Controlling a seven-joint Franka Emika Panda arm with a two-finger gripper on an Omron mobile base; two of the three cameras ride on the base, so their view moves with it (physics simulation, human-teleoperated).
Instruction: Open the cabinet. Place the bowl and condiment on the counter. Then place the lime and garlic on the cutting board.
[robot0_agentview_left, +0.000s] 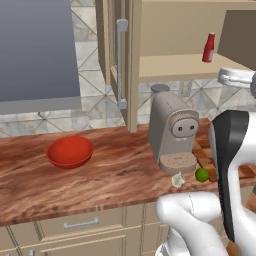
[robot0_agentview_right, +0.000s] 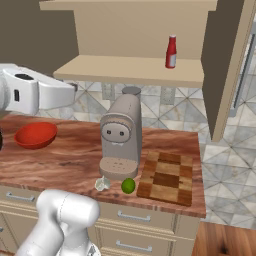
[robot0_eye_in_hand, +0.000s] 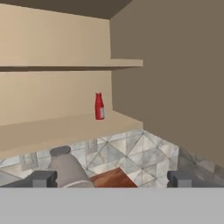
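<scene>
1. The counter is a long reddish-brown slab with swirling wood grain, running along a wall of pale grey tiles with a diamond pattern; beige drawers with short silver handles sit under its front edge.
2. The cabinet hangs above it with its doors swung open, one long silver bar handle showing on the left door in the left base view.
3. A flat grey hood-like panel fills the wall to the left of the cabinet.
4. The condiment stands upright on the lower cabinet shelf, toward the right end and about midway from front to back; the hand view shows it close to the right inner wall.
5. The bowl rests on the counter well left of the cabinet, upright and apart from everything else.
6. A grey coffee machine stands on the counter below the shelf, directly under and in front of the open cabinet.
7. The cutting board lies just right of the machine, and its top looks bare.
8. The lime and garlic sit side by side on the counter at the machine's foot, the lime just beside the board's left edge, possibly touching it.
9. The gripper is raised at about shelf height facing the cabinet interior, fingers spread wide with nothing between them.
</scene>
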